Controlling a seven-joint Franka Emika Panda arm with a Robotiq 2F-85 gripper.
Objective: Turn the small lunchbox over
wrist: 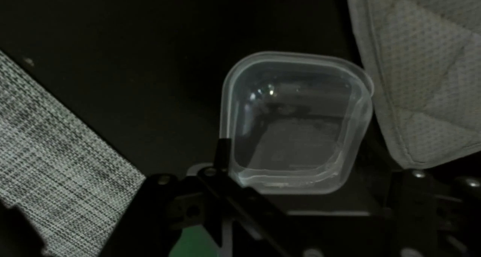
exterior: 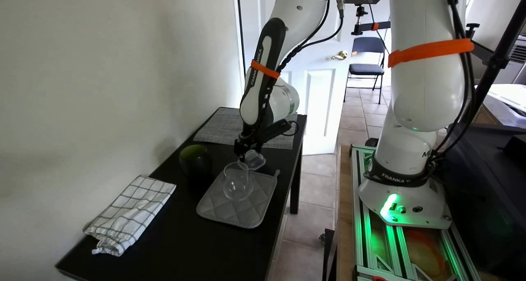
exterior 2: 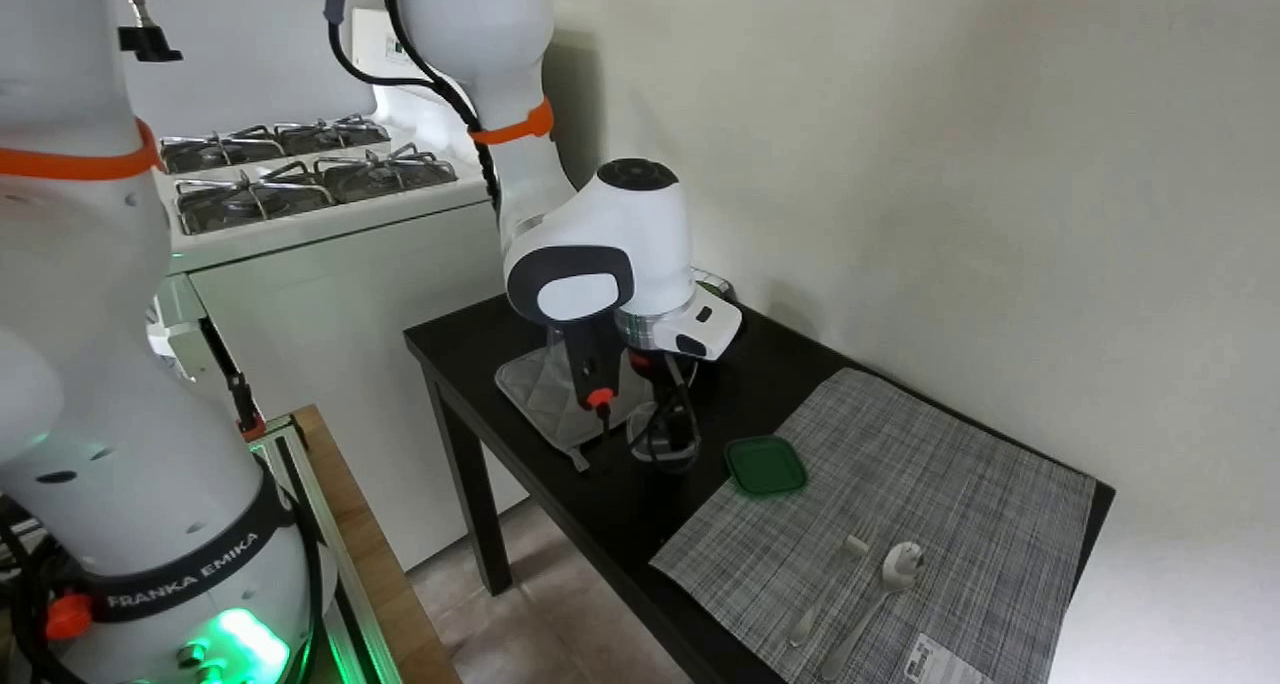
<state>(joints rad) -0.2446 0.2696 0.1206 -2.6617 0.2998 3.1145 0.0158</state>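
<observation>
On the black table (exterior: 205,248), just beside a corner of the gray quilted pot holder (wrist: 421,73), sits the small clear lunchbox (wrist: 293,136). It is see-through plastic, a rounded square with a pale doubled rim and bright glints at one corner (whether its opening faces up or down, I cannot tell). Over it, the gripper (wrist: 311,166) stands with its fingers spread wide; in the wrist view a dark fingertip (wrist: 223,151) overlaps one side of the lunchbox (touching or not, I cannot say), while the opposite finger, dim in shadow, is apart from the other side. The white Franka arm (exterior: 283,100) leans across from its base (exterior: 404,196), orange straps around it, and bends so that the gripper points down at the table. Nearest in the way is a clear rounded glass (exterior: 237,189), standing on the pot holder close to the lunchbox. Beyond it a dark cup (exterior: 195,164), green within, stands by the wall (exterior: 90,79), and a folded white checked towel (exterior: 133,213) lies farther along the same edge, a little rumpled at one end. On the lunchbox's other side, a green lid (exterior 2: 766,467) lies across the margin of a gray woven placemat (exterior 2: 960,494), which carries a fork (exterior 2: 828,589) and a spoon (exterior 2: 900,569) side by side. Farther off are a gas stove (exterior 2: 370,176), a paneled white door (exterior: 316,100) and a folding chair (exterior: 366,69) with a dark seat.
</observation>
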